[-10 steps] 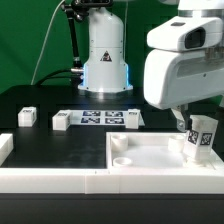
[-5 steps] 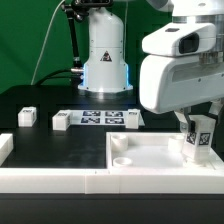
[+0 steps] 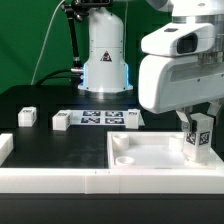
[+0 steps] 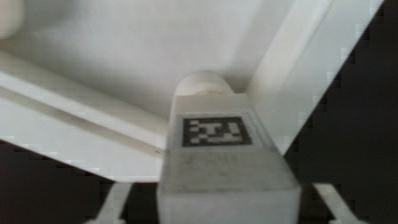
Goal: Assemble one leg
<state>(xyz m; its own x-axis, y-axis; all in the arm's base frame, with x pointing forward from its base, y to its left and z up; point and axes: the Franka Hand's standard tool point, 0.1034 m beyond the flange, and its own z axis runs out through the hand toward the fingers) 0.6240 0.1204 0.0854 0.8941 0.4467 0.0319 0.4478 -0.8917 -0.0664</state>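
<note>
Leg (image 3: 198, 138) first: where is it?

— Upright in the gripper (image 3: 198, 122), over the white panel (image 3: 150, 172), close to that panel's near corner on the exterior view's right.

And the fingers?

— Pressed against two opposite sides of the leg, so they are pinching it. One finger (image 4: 114, 208) shows low beside the block in the wrist view (its partner sits on the other side).

Which way does the marker tag (image 3: 198, 143) face?

— Toward the exterior camera, on the lower half of the leg.

Does the lower end touch the panel?

— I cannot tell. In the wrist view the rounded tip lies near the raised rim (image 4: 299, 60), but contact is hidden.

What else is on the black table (image 3: 40, 100)?

— The marker board (image 3: 98, 118) lies flat behind the panel, well apart from the held leg. A loose white block (image 3: 62, 121) sits just beside its end on the exterior view's left, and a second block (image 3: 27, 117) farther left. The panel has a round socket (image 3: 122, 158) in its near corner (exterior view's left). The arm's base (image 3: 105, 55) stands at the back.
</note>
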